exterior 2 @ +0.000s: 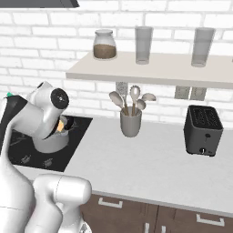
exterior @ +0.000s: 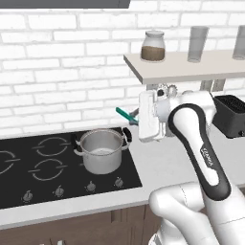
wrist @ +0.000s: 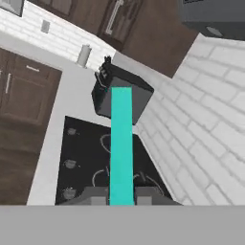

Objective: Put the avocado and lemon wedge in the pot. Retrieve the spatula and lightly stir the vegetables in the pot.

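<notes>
**Spatula held in the air beside the pot**

The spatula [wrist: 121,143] is clamped between the fingers of the gripper [wrist: 121,195], its teal handle jutting out past the hand. In the left base view the handle [exterior: 125,115] pokes out left of the hand, above and right of the pot [exterior: 101,150]. The pot sits on the hob [exterior: 28,165], at the front right burner

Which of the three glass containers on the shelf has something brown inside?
The lidded jar, at the shelf's left end, is half full of brown; both tall glasses look empty.
</notes>
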